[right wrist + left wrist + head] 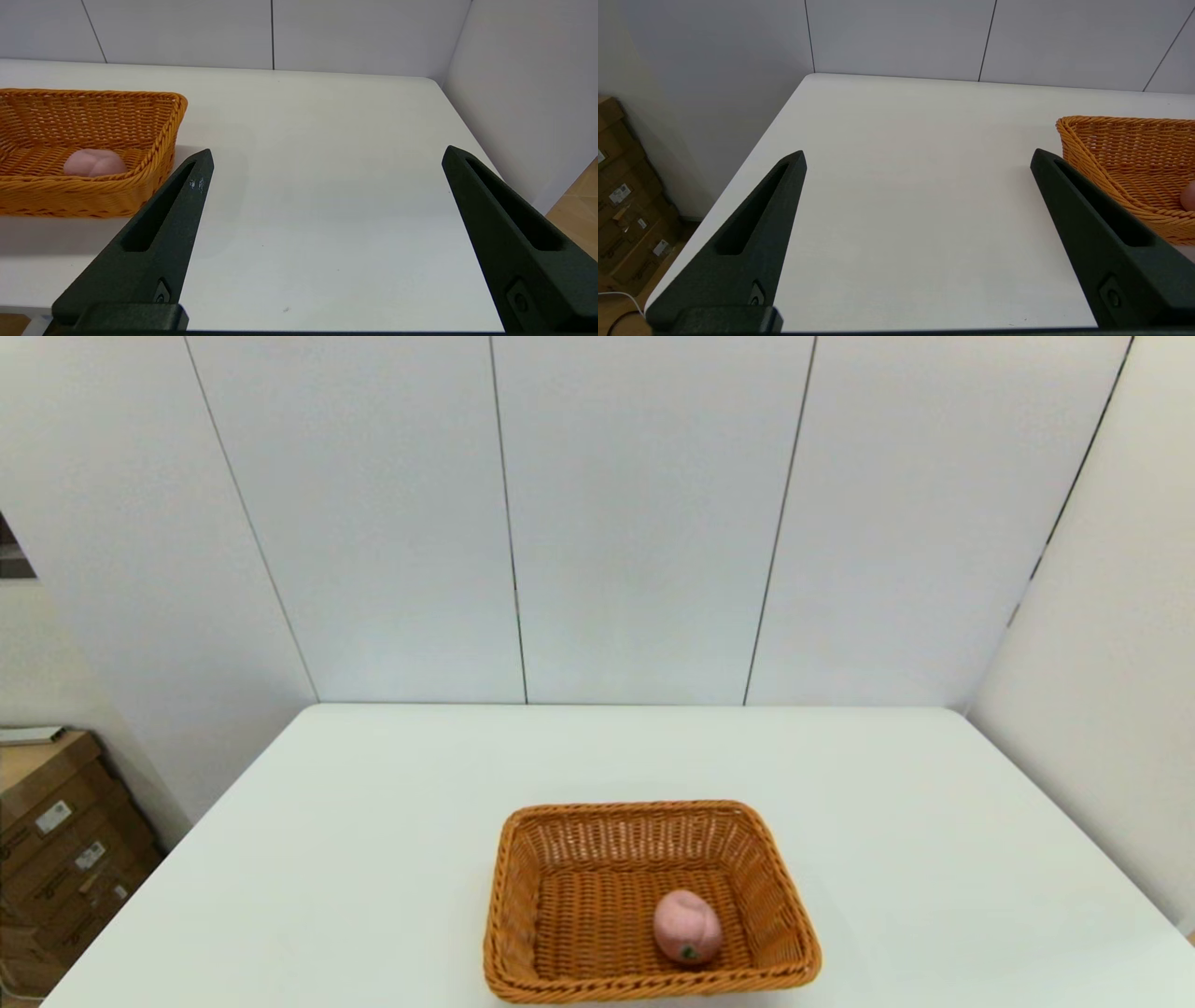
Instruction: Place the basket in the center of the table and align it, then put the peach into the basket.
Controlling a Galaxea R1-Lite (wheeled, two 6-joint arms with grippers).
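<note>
White wall panels are standing behind the large white smooth-topped table, on which the rectangular orange-brown woven wicker basket is resting, near the robot's edge and roughly midway across, its sides lying about square to the table edges. The small pale pink toy peach is lying inside the basket, toward its right near corner, so the task is judged essentially finished. The left gripper is being held spread wide and empty to the basket's left; the right gripper is being held equally spread to the basket's right, probably parked clear of it.
</note>
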